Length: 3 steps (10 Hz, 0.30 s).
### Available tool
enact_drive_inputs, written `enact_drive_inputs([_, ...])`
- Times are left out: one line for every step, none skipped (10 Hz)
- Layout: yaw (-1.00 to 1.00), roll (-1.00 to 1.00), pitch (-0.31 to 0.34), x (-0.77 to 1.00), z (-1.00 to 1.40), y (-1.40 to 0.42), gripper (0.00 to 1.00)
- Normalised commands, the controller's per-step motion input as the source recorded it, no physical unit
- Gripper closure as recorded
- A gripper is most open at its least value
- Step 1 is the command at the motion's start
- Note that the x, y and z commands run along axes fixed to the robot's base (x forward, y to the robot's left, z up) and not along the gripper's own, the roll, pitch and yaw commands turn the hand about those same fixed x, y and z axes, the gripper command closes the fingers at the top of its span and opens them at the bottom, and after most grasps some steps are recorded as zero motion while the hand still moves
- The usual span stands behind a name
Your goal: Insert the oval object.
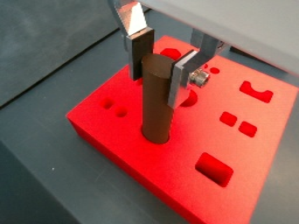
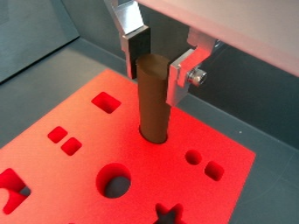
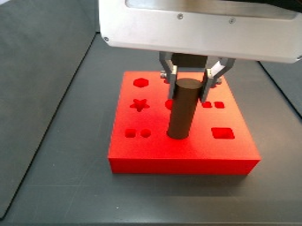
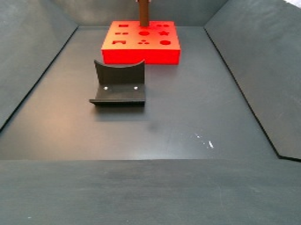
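Four views: I read two wrist cameras and two side cameras at this moment.
Oval object: the dark brown post point(image 1: 156, 96) stands upright with its foot in a hole of the red block point(image 1: 135, 144); in both wrist views its foot sits inside the opening, and I cannot tell how deep it goes.
Same post, side view: it rises near the centre of the frame point(image 3: 182, 110), taller than the block is thick.
Tool: the tool point(image 1: 160, 59) sits over the block, its silver fingers point(image 1: 187, 77) set on either side of the post's upper part; the plates look pressed against the post, so I read it as clamped on the oval object.
Tool, other views: it appears in the upper middle of a wrist view point(image 2: 160, 57) and, under the pale wrist housing, in the upper half of a side view point(image 3: 189, 75).
Red block: its top face carries several cut-outs, among them a star point(image 3: 139, 104), a rectangle point(image 3: 222, 133) and a round hole point(image 2: 115, 182).
Far side view: the block point(image 4: 143, 44) lies at the upper middle, with the post point(image 4: 143, 10) running out of the top edge.
Fixture: the dark bracket point(image 4: 119, 84) stands left of centre, apart from the block.
Desk: dark grey surface point(image 4: 177, 149).
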Motion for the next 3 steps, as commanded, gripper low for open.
enact_drive_inputs([0.0,0.0,-0.007,0.06,-0.47,-0.02,1.0])
enact_drive_inputs([0.0,0.0,0.0,0.03,-0.22,-0.03,1.0])
enact_drive_inputs([0.0,0.0,0.0,0.0,0.0,0.0,1.0])
